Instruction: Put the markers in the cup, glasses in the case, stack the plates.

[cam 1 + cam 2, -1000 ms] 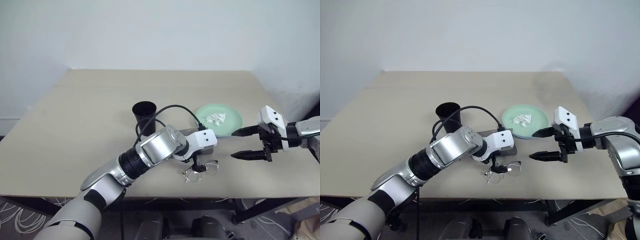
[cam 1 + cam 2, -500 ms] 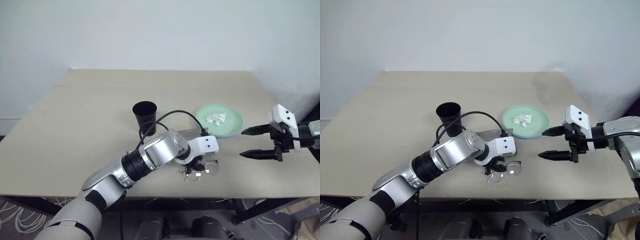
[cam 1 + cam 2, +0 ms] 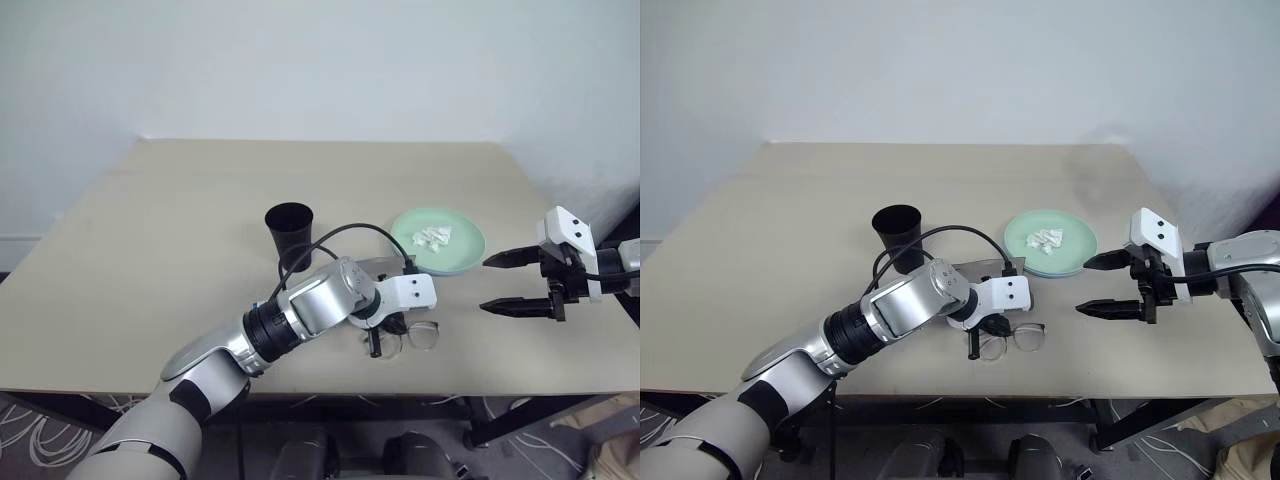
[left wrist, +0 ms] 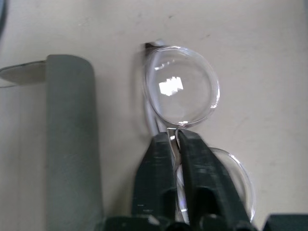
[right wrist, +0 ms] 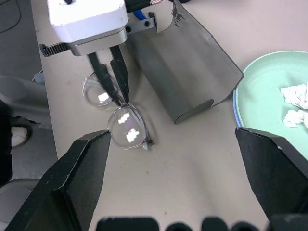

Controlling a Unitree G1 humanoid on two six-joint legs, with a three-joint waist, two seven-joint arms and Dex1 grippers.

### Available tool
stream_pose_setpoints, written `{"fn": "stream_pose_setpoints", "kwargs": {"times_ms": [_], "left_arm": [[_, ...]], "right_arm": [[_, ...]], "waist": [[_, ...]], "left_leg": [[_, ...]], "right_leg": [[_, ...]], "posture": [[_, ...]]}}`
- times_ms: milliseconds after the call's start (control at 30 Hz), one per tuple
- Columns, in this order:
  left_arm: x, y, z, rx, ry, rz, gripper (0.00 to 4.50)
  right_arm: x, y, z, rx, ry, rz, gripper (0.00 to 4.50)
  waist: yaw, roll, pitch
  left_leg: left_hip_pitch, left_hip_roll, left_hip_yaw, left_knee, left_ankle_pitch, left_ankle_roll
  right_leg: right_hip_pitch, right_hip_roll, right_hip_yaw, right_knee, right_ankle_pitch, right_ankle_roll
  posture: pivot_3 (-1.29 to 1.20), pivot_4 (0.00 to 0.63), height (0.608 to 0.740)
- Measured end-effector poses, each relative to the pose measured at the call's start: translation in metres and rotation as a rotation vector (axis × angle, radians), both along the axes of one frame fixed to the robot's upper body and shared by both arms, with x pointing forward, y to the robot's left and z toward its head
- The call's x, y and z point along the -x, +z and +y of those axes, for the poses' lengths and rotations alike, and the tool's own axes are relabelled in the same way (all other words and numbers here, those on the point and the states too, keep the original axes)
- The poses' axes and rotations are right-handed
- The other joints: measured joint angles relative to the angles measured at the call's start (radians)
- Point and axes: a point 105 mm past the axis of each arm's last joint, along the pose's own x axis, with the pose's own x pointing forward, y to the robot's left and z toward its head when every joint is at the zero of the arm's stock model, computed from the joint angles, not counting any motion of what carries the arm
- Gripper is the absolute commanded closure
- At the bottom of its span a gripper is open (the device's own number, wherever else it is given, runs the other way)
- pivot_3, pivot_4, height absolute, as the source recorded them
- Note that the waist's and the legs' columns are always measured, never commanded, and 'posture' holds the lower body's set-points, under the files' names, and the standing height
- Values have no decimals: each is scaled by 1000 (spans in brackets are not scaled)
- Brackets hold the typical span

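Clear-framed glasses [image 4: 180, 91] lie on the table [image 3: 150, 250] at about six o'clock from the mint plate [image 3: 440, 240], just beside the grey case [image 5: 183, 72]. The left gripper [image 4: 175, 139], open a second ago, has now pinched shut on their bridge, so a lift toward the case looks next. The right gripper [image 3: 515, 283] hangs wide and empty at three o'clock.

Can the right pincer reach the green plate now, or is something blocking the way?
Probably yes. The right pincer hangs open just beside the green plate, with only bare table between them. The left pincer is shut on the glasses, away from that path.
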Motion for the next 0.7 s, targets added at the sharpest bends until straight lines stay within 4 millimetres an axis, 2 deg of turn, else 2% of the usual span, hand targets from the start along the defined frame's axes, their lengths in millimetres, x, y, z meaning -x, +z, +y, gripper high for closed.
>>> {"fn": "stream_pose_setpoints", "kwargs": {"times_ms": [433, 567, 700], "left_arm": [[-3, 4, 3, 12, -11, 4, 4485], [-17, 21, 17, 25, 23, -10, 4485], [-31, 48, 27, 54, 45, -62, 4485]], "right_arm": [[-1, 2, -2, 11, -12, -11, 0], [-2, 4, -2, 12, -14, -17, 0], [-7, 9, -3, 8, -24, -38, 0]], "waist": [[0, 0, 0], [0, 0, 0], [0, 0, 0]], "left_leg": [[0, 0, 0, 0, 0, 0], [0, 0, 0, 0, 0, 0], [0, 0, 0, 0, 0, 0]], "right_leg": [[0, 0, 0, 0, 0, 0], [0, 0, -1, 0, 0, 0], [0, 0, 0, 0, 0, 0]], "posture": [[0, 0, 704], [0, 0, 704], [0, 0, 704]]}}
